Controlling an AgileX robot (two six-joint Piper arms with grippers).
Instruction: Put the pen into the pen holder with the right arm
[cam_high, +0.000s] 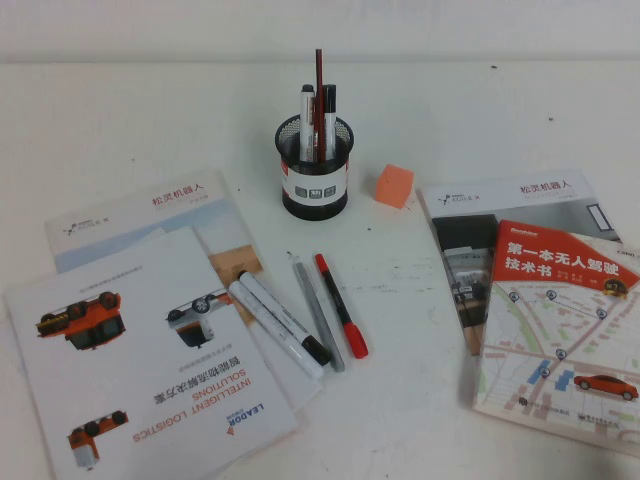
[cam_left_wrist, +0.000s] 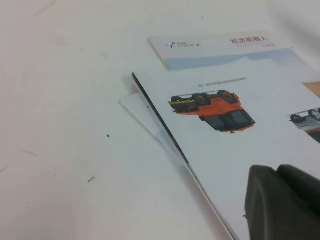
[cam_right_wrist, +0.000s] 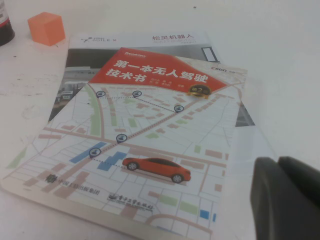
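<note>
The left tool (cam_left_wrist: 282, 202) hangs over the brochures (cam_high: 150, 340) on the left of the desk (cam_high: 120, 120), and the right tool (cam_right_wrist: 287, 197) over the map book (cam_high: 560, 340) on the right; both are shut. The red pen (cam_high: 341, 305) lies flat on the white desk between them, well apart from both, its long axis running near to far and tilted slightly left. Just beside it lie a grey pen (cam_high: 318, 315) and two white markers (cam_high: 280, 322). Farther back stands the pen holder (cam_high: 315, 168), with an orange cube (cam_high: 394, 186) near it.

pen holder (cam_high: 315, 172): black wire mesh | booklets (cam_high: 150, 350): glossy paper | table (cam_high: 120, 120): matt white
</note>
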